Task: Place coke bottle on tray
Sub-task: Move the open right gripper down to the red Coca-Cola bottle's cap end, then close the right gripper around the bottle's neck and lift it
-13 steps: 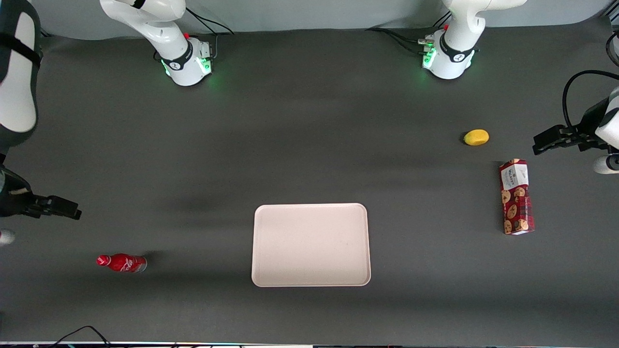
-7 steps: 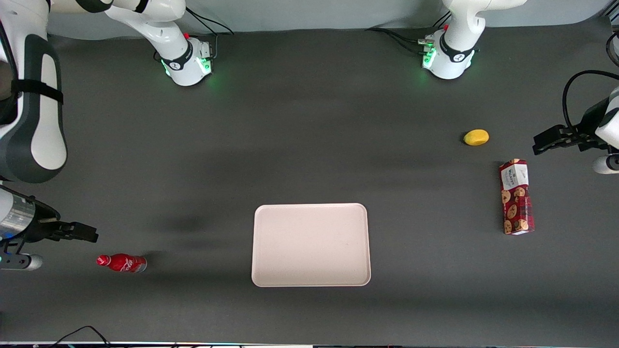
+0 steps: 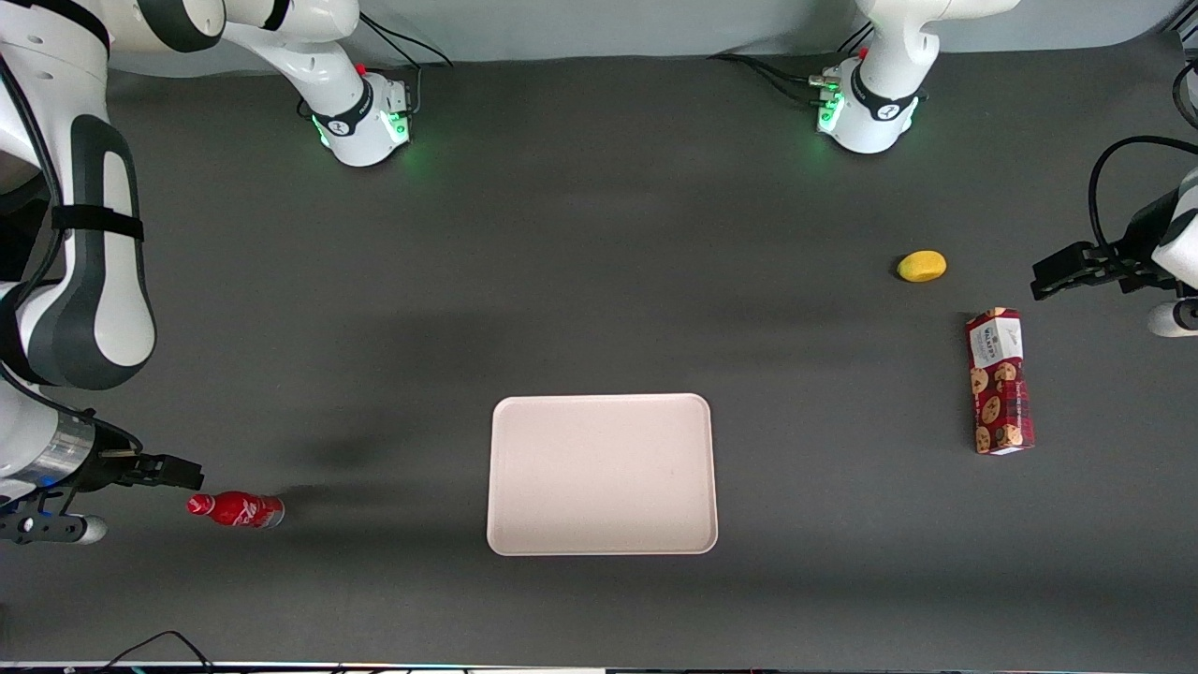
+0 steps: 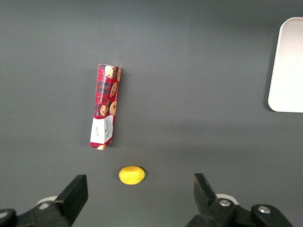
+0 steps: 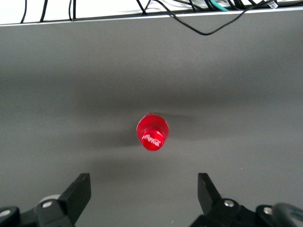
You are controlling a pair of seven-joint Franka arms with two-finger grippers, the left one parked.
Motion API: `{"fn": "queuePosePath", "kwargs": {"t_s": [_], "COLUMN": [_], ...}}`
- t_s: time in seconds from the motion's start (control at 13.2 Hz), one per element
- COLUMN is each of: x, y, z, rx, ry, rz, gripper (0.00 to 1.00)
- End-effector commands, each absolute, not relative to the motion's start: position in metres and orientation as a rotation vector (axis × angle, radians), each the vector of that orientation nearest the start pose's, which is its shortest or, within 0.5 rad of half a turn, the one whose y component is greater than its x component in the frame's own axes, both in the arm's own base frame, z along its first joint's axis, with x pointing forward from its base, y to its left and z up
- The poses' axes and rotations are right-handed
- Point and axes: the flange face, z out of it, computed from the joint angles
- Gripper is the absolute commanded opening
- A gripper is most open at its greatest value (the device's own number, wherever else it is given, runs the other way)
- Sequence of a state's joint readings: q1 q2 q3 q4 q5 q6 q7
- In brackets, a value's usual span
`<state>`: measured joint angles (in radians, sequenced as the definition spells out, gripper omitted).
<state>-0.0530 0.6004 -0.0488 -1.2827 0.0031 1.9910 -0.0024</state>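
Pincer spread wide, nothing between its fingers, at lower left of front view, above and apart from coke bottle | coke bottle standing upright on dark surface, lower left, well apart from tray at lower centre | wrist view: coke bottle seen cap-on | cookie box and lemon at right.

The gripper showed only its spread fingertips, its body cut off by the wrist picture's edge. The tray ran off the left wrist picture's edge.
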Motion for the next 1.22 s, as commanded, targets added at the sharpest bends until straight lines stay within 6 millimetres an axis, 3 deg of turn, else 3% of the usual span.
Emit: {"fn": "queuePosePath", "kwargs": {"t_s": [0.0, 0.46, 1.14], "x": [0.746, 0.752, 0.76], "y": [-0.066, -0.068, -0.069], "z": [0.389, 0.356, 0.33], "rx": [-3.122, -3.125, -3.118], "ry": [0.156, 0.157, 0.169], "rz": [-0.2, -0.19, -0.241], "gripper": [1.0, 1.0, 1.0]}}
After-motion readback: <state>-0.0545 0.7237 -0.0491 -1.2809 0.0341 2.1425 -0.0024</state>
